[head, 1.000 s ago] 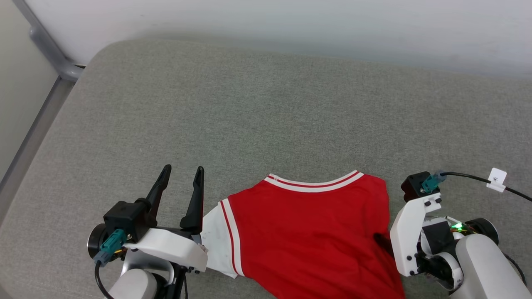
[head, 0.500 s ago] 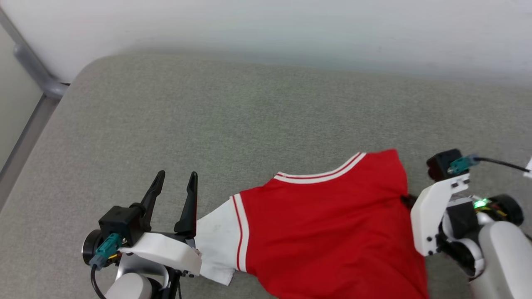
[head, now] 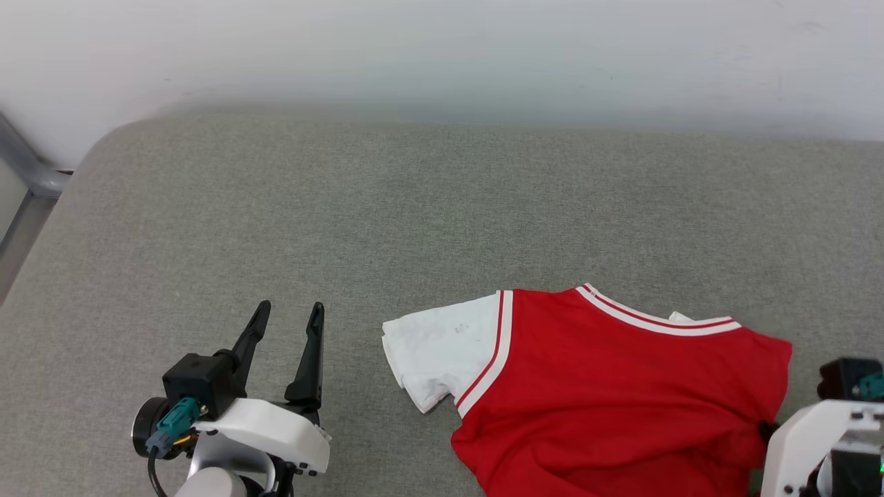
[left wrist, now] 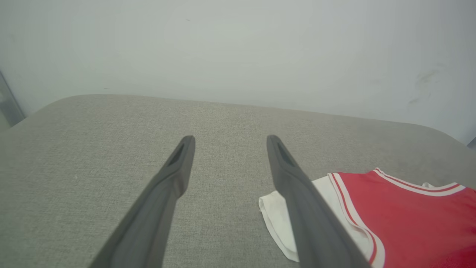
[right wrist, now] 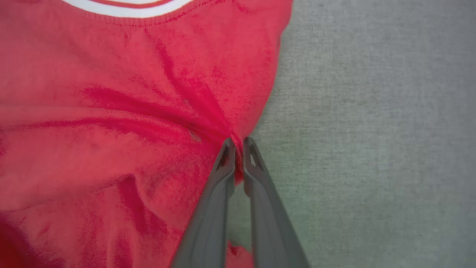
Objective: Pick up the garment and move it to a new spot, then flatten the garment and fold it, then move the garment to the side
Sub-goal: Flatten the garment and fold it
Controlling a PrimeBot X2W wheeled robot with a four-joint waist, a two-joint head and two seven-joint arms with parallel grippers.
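Grey woven upholstery (head: 414, 207) spreads across the head view as one broad padded surface with a rounded far-left corner, backed by a plain pale wall (head: 442, 48). At the far left edge a grey metal rail (head: 24, 176) runs down beside that corner.

Low on the left, the left gripper (head: 291, 305) hovers over bare fabric. Its two dark fingers are spread apart with nothing between them, and they point up the view. In the left wrist view its right finger crosses in front of the cloth, but the head view shows a strip of grey between the gripper and the shirt, so they are near without touching.

To the right of that gap lies the garment (head: 621, 386), at the lower right of the cushion. Its white sleeve (head: 442, 345) reaches leftward, flat on the upholstery and edged with red-and-white stripes where it meets the red body. The striped collar (head: 656, 319) faces the wall, and the red body runs off the bottom edge of the view.

At the garment's right edge the right gripper (right wrist: 238, 143) has its fingers pressed together on a pinch of red cloth. Creases fan out from the pinch across the shirt. Bare grey upholstery lies just to the right of the fingers.
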